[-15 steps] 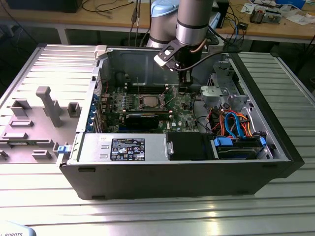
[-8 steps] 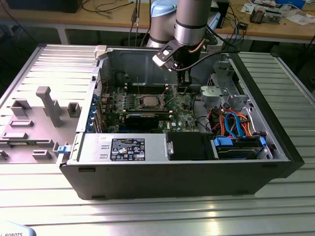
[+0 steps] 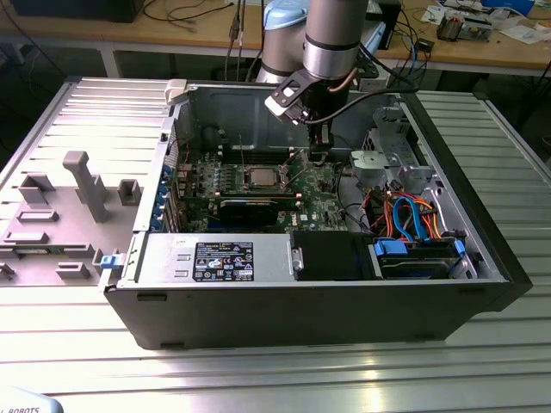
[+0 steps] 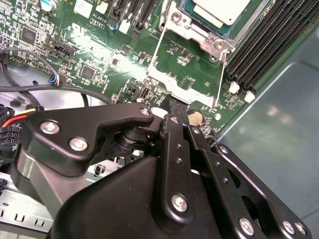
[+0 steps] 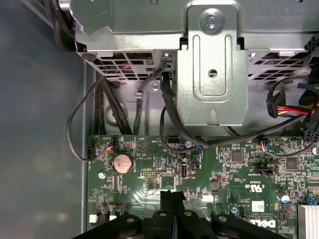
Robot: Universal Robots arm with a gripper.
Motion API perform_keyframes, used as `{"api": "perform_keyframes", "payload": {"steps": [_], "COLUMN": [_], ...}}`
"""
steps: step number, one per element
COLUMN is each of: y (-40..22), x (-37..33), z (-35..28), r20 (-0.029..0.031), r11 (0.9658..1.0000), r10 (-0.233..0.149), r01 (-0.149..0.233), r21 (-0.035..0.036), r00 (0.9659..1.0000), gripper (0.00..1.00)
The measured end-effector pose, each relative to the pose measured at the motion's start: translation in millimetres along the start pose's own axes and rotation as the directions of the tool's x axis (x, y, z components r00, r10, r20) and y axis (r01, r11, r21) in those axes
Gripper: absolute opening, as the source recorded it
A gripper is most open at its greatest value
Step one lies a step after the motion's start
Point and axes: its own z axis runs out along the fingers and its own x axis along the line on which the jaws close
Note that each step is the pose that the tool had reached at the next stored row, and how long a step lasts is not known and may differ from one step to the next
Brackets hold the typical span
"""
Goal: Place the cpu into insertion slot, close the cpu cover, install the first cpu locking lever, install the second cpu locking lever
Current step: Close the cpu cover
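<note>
Over the motherboard (image 5: 239, 174), gripper (image 4: 168, 103) closed on nothing, just beside the open cpu cover (image 4: 185, 83); cpu (image 4: 219, 10) sits in insertion slot (image 4: 197, 31).

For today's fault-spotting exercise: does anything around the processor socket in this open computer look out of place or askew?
Yes. The cpu cover, a thin silver frame, appears to stick out from the insertion slot over the green board instead of lying flat over the cpu, so it looks unclosed.

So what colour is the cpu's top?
Silver-grey; the cpu shows best in the second wrist view.
</note>
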Motion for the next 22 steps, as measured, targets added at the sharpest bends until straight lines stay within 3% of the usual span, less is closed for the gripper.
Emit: {"api": "perform_keyframes", "payload": {"steps": [22], "y": [-5.1], "x": [0.0], "z": [-0.2], "r20": [0.0], "r11": [1.0], "r10": [0.0], "r01": [0.0], "r21": [0.0], "r00": [1.0], "gripper": [0.11]}}
